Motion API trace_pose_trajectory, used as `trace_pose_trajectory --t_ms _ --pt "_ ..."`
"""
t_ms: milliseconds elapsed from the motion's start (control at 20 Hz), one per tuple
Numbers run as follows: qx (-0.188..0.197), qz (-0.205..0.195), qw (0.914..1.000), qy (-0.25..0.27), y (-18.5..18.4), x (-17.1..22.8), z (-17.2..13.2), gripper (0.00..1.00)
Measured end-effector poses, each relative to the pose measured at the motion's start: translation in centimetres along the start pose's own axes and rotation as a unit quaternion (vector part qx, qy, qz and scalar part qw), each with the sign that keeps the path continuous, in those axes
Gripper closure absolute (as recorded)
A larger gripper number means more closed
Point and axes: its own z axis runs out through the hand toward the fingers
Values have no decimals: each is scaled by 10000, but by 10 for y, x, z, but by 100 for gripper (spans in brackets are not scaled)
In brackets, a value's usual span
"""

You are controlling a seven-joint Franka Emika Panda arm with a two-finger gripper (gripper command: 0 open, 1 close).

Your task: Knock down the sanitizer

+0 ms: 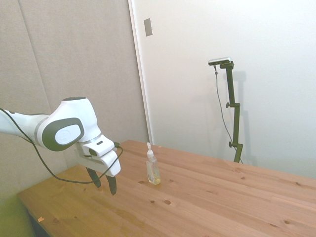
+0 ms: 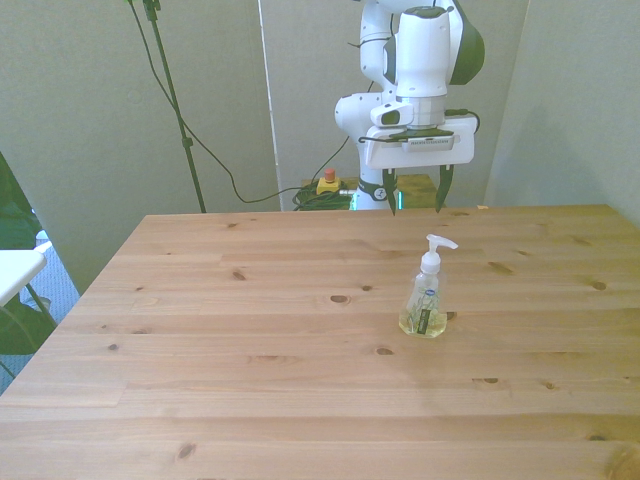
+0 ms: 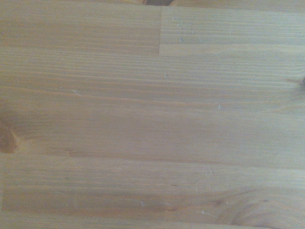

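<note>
The sanitizer [image 1: 153,169] [image 2: 426,295] stands upright on the wooden table [image 2: 250,340]. It is a small clear bottle with yellowish liquid and a white pump top. My gripper [image 1: 104,183] [image 2: 414,198] hangs open above the table's far edge, with nothing between its dark fingers. It is well apart from the bottle, behind it in the front view and to its left in the side view. The wrist view holds only bare wood grain [image 3: 152,114]; the bottle is outside it.
A small orange speck [image 1: 41,218] lies near the table's corner in the side view. Off the front view's left edge stand a white surface [image 2: 15,270] and dark green shapes. Cables and a red-and-yellow button box [image 2: 327,184] lie behind the table.
</note>
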Motion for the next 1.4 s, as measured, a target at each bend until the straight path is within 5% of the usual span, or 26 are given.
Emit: trace_pose_trajectory --t_ms 100,150,850,1400 --pt "-4 97 10000 -3 0 0 1 0" --pt "3 156 9999 13 -2 2 0 100" --pt "80 931 9950 351 -70 72 14 100" --pt "20 1151 9923 451 -111 111 28 100"
